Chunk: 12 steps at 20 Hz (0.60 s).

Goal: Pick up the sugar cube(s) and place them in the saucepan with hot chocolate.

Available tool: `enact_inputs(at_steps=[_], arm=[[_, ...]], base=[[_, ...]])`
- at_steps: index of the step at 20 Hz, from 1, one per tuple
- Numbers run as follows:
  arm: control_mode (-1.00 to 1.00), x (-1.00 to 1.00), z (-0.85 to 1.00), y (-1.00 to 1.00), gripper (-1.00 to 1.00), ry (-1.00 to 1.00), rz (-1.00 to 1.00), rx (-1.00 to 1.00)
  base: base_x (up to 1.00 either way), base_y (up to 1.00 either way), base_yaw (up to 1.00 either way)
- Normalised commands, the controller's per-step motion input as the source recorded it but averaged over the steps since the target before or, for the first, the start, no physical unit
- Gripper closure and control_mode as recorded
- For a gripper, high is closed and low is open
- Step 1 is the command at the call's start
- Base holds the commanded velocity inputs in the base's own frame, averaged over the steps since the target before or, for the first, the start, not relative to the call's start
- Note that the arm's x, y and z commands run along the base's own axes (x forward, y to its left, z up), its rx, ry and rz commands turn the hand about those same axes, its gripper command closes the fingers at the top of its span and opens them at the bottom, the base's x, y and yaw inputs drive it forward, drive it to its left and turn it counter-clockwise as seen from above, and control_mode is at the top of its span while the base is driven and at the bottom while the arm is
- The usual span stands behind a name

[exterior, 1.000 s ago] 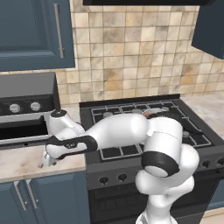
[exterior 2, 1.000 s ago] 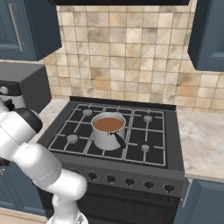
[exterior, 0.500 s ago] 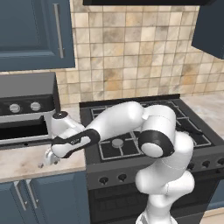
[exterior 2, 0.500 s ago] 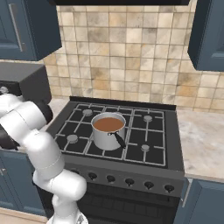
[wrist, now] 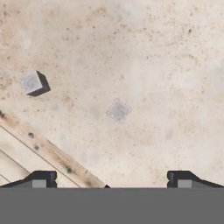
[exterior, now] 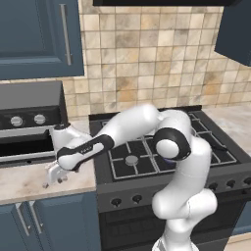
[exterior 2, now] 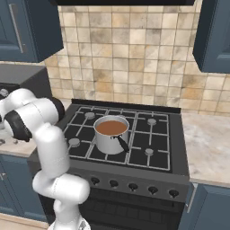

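Note:
Two tiny greyish-white sugar cubes lie on the speckled beige counter (wrist: 166, 65). In the hand view one sugar cube (wrist: 118, 110) sits near the middle, ahead of my gripper (wrist: 111, 180) and roughly centred between its tips. The other cube (wrist: 33, 82) lies further off to the left. The fingers (wrist: 41, 179) stand wide apart above the counter, open and empty. In the left base view the gripper (exterior: 54, 176) hangs low over the counter left of the stove. The steel saucepan (exterior 2: 110, 137) with brown liquid stands on the stove, its dark handle (exterior 2: 121, 143) pointing forward.
A dark microwave (exterior: 27, 120) stands on the counter just behind the hand. The counter's front edge (wrist: 48, 151) runs diagonally across the hand view's lower left. The black stove (exterior 2: 148, 139) lies to the right of the counter, with knobs (exterior 2: 131, 186) along its front.
The arm's elbow and upper links have swung up and left, while the hand has stayed low over the counter at almost the same spot. The saucepan has not moved.

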Motion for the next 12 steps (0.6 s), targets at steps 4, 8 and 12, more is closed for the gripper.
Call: enact_inputs(at_steps=[4,8,12], arm=[[-1.00,0.15,-0.11,0.00,-1.00,0.06,-0.16,-0.03],[-1.00,0.02,-0.03,0.01,-1.00,0.00,-0.18,0.00],[-1.00,0.01,0.00,0.08,-1.00,-0.01,-0.09,0.00]], base=[[0.00,0.00,0.00],[0.00,0.00,0.00],[0.00,0.00,0.00]])
